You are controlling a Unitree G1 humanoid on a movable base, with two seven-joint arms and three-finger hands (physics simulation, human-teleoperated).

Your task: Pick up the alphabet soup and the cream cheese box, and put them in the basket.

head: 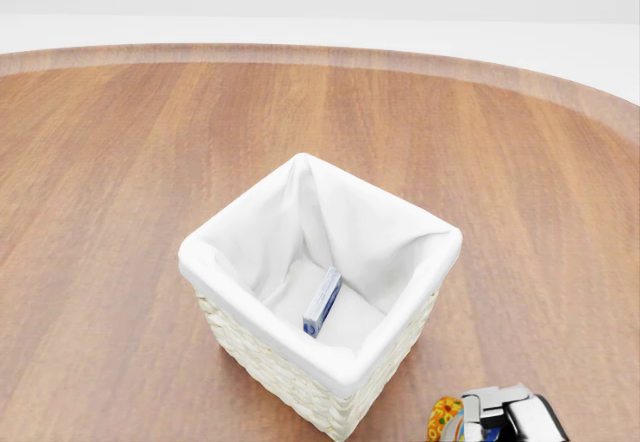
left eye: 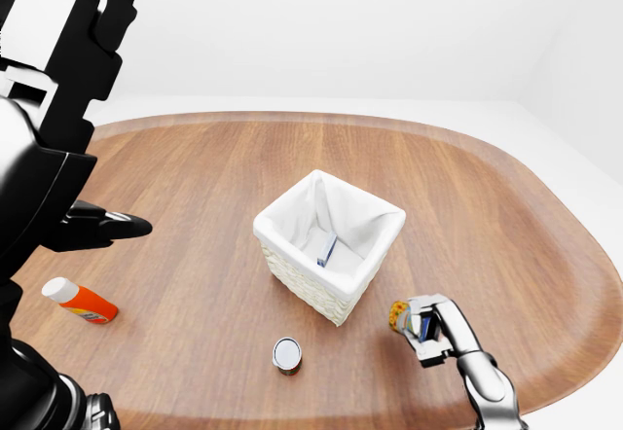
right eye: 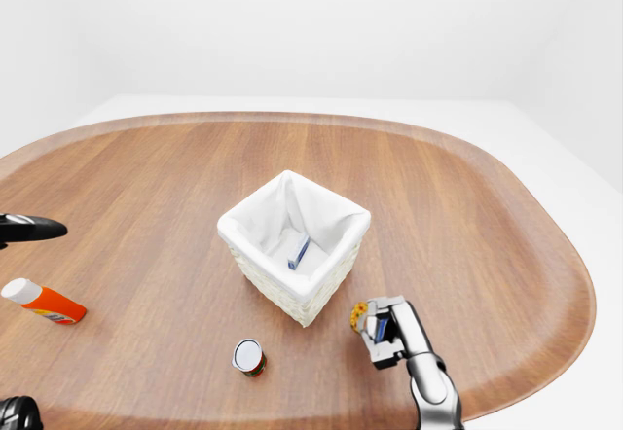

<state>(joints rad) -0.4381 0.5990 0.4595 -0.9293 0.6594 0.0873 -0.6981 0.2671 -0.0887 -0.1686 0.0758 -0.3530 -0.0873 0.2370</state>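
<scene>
Soup can (right eye: 359, 313) sits clasped at the right hand's (right eye: 384, 331) fingers (right eye: 396, 305), closed round it, just beside the basket (right eye: 255, 255).

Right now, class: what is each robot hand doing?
Left robot hand: holds nothing; open or closed cannot be told.
Right robot hand: closed on the alphabet soup.

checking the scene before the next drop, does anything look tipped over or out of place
Mostly tidy. The cream cheese box stands on edge, leaning inside the basket, not flat. An orange bottle lies on its side near the table's left edge. The right hand holds the alphabet soup.
</scene>
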